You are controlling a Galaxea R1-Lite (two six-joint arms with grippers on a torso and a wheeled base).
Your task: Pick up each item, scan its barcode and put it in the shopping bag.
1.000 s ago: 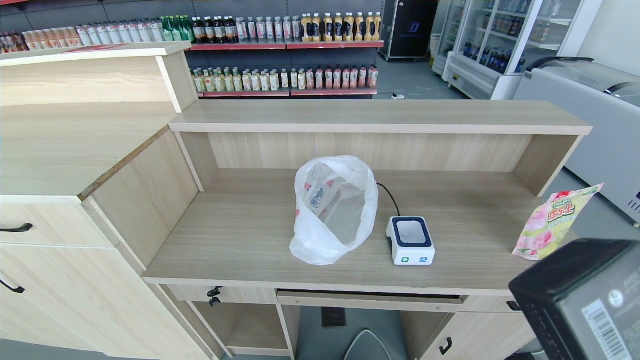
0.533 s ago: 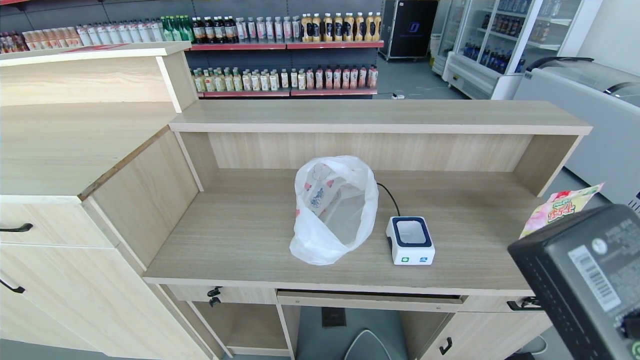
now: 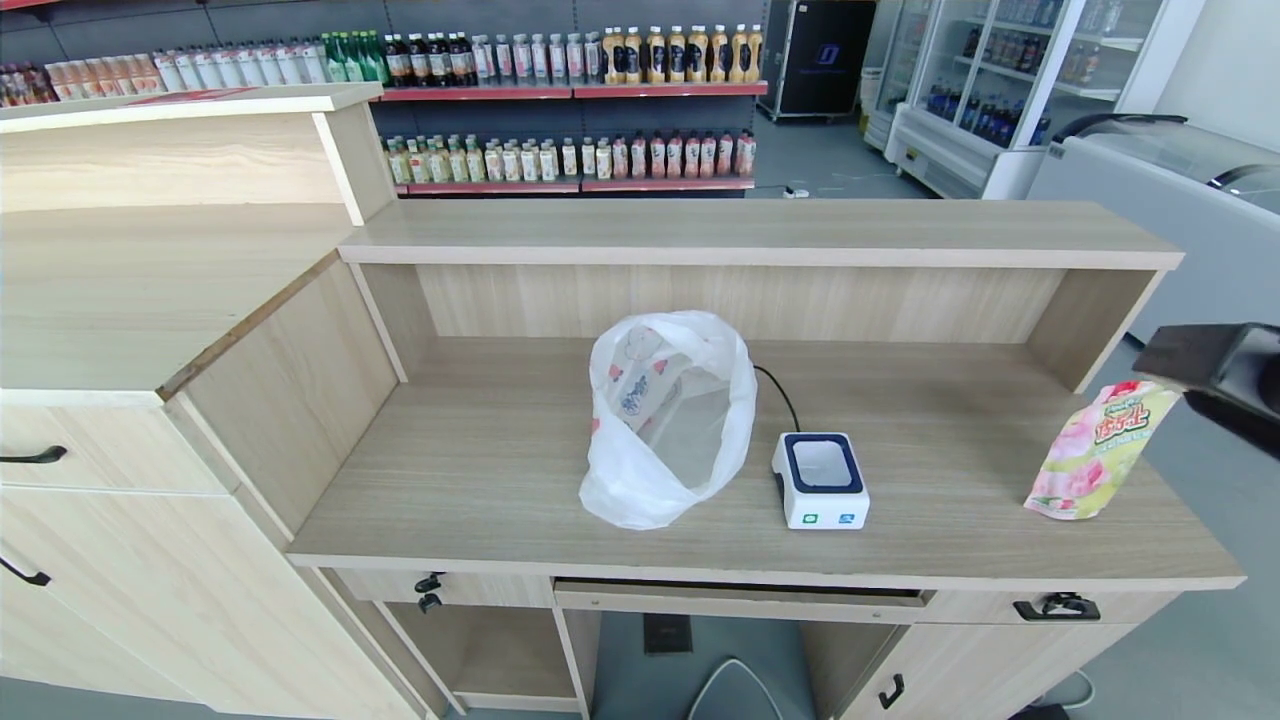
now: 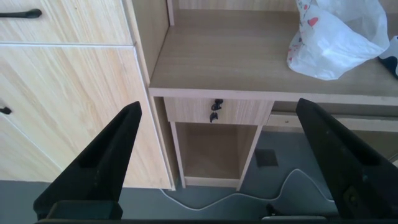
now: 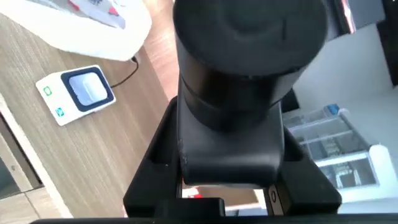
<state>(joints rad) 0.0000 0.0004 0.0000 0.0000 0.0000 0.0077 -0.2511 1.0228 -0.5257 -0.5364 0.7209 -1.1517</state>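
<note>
1. A pink and green flowered pouch (image 3: 1095,455) stands upright near the right end of the wooden bench (image 3: 480,470), close to its front edge.
2. The right claw (image 3: 1205,368) is just beside the pouch's top corner. Whether it touches the pouch cannot be told, but it is partly closed on something.
3. A white barcode scanner (image 3: 820,480) with a dark-framed window lies mid-bench, well apart from the pouch. Its black cable (image 3: 780,392) runs behind the bag.
4. Just left of the scanner, a white plastic shopping bag (image 3: 640,480) stands open and empty.
5. The left claw (image 4: 219,109) hangs low in front of the bench's left end, its fingers (image 4: 99,165) spread wide apart, holding nothing.
</note>
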